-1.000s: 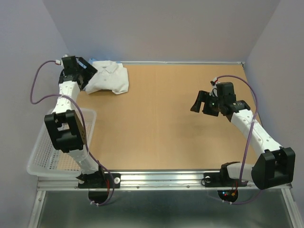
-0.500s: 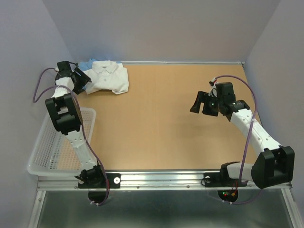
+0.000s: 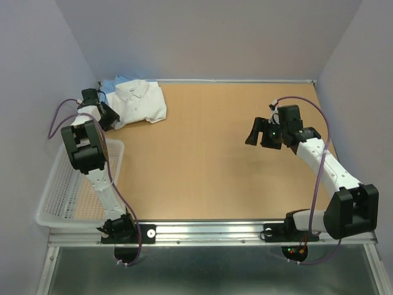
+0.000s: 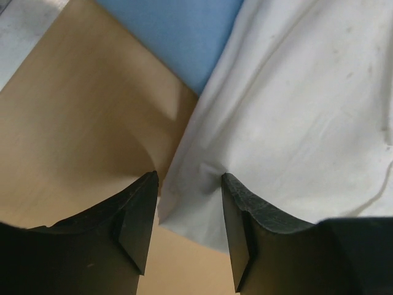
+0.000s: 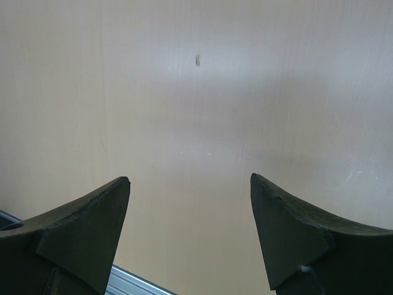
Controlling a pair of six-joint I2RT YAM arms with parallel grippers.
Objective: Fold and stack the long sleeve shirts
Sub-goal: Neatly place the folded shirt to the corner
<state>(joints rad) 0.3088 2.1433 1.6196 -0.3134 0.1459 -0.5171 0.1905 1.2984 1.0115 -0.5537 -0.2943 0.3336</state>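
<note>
1. top external, change first: the left gripper [image 3: 107,115] has dropped back from the far-left corner to the near-left edge of the white shirt [image 3: 142,101]. its forearm now sits folded over the basket [image 3: 52,200]. more of the blue shirt [image 3: 112,83] shows behind the white one. the right gripper [image 3: 253,131] has barely shifted.
2. top external, layout: both shirts lie folded in the far-left corner of the table [image 3: 215,160], the white one on top of the blue. the blue one sticks out at the far-left side, close to the wall. the left gripper touches the stack's left margin. the right gripper hangs well apart, over the right half. the middle and near table is bare board. the basket hugs the near-left table edge.
3. left wrist: left gripper [image 4: 187,227] partly spread, with the white shirt [image 4: 295,117] edge lying in the gap. there is a small pucker in the cloth by the right-hand finger, and the cloth is not clamped. the blue shirt [image 4: 178,31] peeks out beyond. bare table [image 4: 73,123] on the left of frame, its pale rim in the top corner.
4. right wrist: right gripper [image 5: 190,209] spread wide over the bare table [image 5: 196,110], nothing between the fingers. no shirt in this view. a metal rail shows at the bottom edge.
</note>
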